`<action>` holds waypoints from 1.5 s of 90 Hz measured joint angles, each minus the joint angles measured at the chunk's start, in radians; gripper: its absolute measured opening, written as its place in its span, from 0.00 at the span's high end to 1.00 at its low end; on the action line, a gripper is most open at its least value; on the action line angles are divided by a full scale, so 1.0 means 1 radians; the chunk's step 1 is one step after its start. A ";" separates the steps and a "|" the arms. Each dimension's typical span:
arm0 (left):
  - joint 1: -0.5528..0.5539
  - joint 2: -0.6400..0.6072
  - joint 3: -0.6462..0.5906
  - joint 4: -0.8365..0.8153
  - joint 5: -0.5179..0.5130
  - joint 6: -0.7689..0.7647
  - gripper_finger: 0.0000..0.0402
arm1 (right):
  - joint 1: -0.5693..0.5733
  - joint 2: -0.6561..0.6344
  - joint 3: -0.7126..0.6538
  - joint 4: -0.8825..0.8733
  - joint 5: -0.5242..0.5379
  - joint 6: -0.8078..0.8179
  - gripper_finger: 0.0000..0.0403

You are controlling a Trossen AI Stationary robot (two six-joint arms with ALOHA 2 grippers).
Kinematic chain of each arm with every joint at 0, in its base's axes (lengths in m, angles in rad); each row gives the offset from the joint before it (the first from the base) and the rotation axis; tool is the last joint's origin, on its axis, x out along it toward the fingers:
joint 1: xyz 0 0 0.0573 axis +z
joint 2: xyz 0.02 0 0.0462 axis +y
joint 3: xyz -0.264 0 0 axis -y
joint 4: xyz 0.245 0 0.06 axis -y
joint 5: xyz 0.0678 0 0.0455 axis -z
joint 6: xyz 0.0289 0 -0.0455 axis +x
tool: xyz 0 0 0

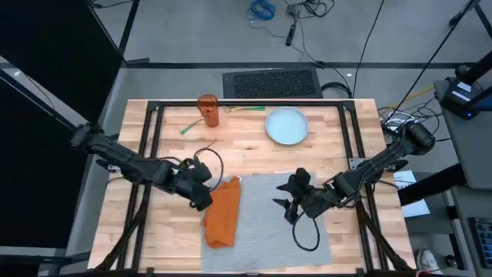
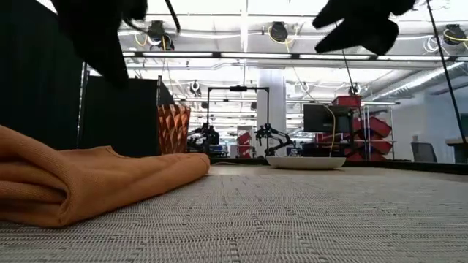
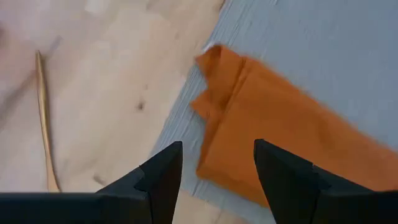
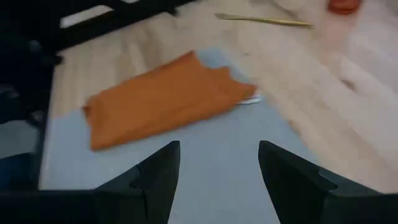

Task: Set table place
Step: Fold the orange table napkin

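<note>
The grey placemat (image 1: pixel 265 219) lies on the bench (image 1: pixel 246 150), an orange napkin (image 1: pixel 221 214) draped over its left edge. The left gripper (image 3: pixel 217 180) hovers wide over the napkin; the right gripper (image 4: pixel 217 180), wide and empty, hangs above the placemat. Likely next: fetching the plate (image 1: pixel 287 126), well beyond the placemat.

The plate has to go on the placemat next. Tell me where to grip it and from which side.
Grip the plate by its thin rim, at the edge facing the placemat. It lies flat and shallow on the table, so only the raised lip offers purchase. Come in low from the right gripper side, jaws straddling the rim; that arm is probably nearer and open. The orange cup stands well clear.
</note>
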 joint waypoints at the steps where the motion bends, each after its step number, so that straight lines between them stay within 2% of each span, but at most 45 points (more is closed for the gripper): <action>1: 0.003 0.008 -0.003 0.004 0.012 0.000 0.54 | 0.000 0.000 0.000 0.001 -0.004 -0.001 0.50; 10: 0.024 0.081 -0.036 0.028 0.106 0.002 0.54 | 0.003 0.000 0.000 0.006 -0.012 -0.001 0.50; 26: 0.037 0.111 -0.039 -0.008 0.033 -0.021 0.54 | 0.020 0.000 0.000 0.006 -0.012 -0.001 0.50; 59: 0.089 0.130 -0.039 -0.108 0.170 -0.085 0.54 | 0.029 0.000 0.000 0.006 -0.012 -0.038 0.50; 77: 0.092 0.143 -0.039 -0.010 0.219 -0.083 0.54 | 0.035 0.000 0.000 0.011 -0.037 -0.065 0.50; 90: 0.107 0.134 -0.050 -0.013 0.223 -0.103 0.54 | 0.053 0.000 0.000 0.039 -0.061 -0.085 0.50; 102: 0.105 0.072 -0.139 0.104 0.215 -0.180 0.54 | 0.076 -0.001 0.000 0.046 -0.061 -0.096 0.50; 118: 0.105 -0.136 -0.350 0.381 0.225 -0.332 0.54 | 0.100 -0.001 0.000 0.047 -0.060 -0.105 0.50; 135: 0.101 -0.326 -0.507 0.485 0.216 -0.496 0.54 | 0.101 -0.001 0.000 0.052 -0.056 -0.116 0.50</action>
